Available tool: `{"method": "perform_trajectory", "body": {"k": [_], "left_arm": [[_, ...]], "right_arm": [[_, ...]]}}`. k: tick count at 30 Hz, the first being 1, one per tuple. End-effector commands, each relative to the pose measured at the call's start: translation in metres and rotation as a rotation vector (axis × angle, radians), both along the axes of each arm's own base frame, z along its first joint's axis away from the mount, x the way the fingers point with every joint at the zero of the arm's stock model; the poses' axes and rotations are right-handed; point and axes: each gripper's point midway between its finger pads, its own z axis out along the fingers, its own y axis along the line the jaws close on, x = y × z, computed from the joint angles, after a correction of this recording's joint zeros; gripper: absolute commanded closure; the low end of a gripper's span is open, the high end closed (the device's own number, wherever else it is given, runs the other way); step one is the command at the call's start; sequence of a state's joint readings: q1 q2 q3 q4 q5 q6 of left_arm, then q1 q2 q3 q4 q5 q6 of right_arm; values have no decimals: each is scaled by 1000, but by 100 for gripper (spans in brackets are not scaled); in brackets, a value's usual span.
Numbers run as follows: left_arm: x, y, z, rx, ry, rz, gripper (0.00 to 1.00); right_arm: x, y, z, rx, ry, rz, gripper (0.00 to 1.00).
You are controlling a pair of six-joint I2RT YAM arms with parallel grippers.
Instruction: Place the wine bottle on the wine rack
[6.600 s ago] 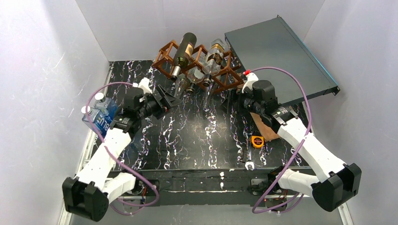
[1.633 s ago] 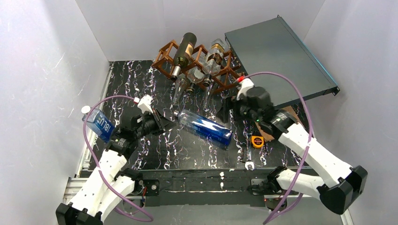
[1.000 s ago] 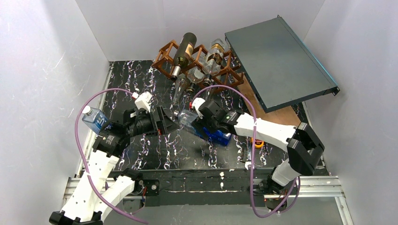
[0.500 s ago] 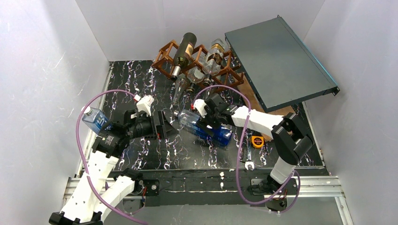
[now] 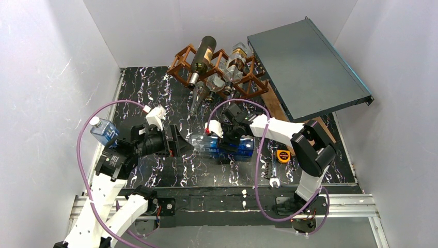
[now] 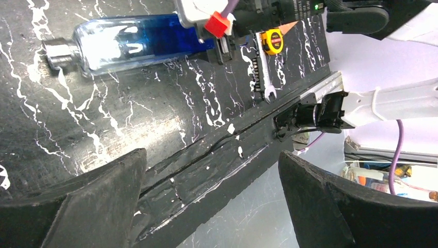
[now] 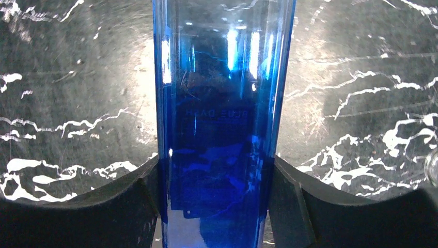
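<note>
the bottle (image 5: 202,144) lies flat at mid-frame, bare table (image 5: 150,95) between it and the rack (image 5: 179,59) at upper centre. the right gripper (image 5: 222,139), arm folded leftward, clamps its blue body; the left gripper (image 5: 180,144) gapes beside its cap.

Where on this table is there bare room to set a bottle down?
Free: the far-left tabletop between the wine rack and the left gripper; the near strip in front of the blue bottle. Crowded: the right side, with right gripper, tape measure and wrench.
</note>
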State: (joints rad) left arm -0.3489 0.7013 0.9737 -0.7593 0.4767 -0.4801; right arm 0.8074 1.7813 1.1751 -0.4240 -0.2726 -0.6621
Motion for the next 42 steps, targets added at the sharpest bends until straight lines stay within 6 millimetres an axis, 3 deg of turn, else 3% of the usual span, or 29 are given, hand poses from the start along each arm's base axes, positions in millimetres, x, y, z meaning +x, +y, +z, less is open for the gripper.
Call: {"method": "perform_trajectory", "body": {"k": [1, 2, 4, 7, 8, 9, 10, 18, 23, 27, 31, 36, 42], "left_arm": [[1, 7, -3, 43, -5, 25, 2], [3, 9, -7, 53, 7, 38, 2], [6, 10, -16, 69, 35, 57, 2], [9, 10, -29, 83, 70, 66, 2], [10, 9, -33, 82, 78, 65, 2], [10, 8, -36, 81, 86, 59, 2], [11, 7, -39, 82, 97, 52, 2], [19, -8, -45, 94, 130, -67, 2], [26, -18, -61, 130, 149, -154, 2], [31, -24, -71, 228, -25, -209, 2], [30, -44, -77, 297, -206, -336, 2], [33, -63, -96, 489, -338, -572, 2], [42, -77, -124, 599, -390, -791, 2]], "right_arm": [[-13, -16, -9, -84, -19, 194, 99], [-12, -17, -8, -81, -36, 199, 98], [-9, -14, -2, -33, -74, 168, 70], [-6, -7, 14, 62, -126, 94, 43], [-4, -5, 22, 97, -143, 57, 29], [-3, -5, 30, 118, -155, 26, 7], [-3, -5, 38, 138, -157, 7, 2], [-7, -7, 124, 302, -160, -196, 2], [17, -35, 197, 490, -207, -661, 2], [16, -58, 242, 584, -160, -909, 2], [11, -75, 283, 568, -153, -990, 2], [2, -95, 327, 693, -209, -1018, 2], [-20, -110, 355, 800, -228, -962, 2]]}}
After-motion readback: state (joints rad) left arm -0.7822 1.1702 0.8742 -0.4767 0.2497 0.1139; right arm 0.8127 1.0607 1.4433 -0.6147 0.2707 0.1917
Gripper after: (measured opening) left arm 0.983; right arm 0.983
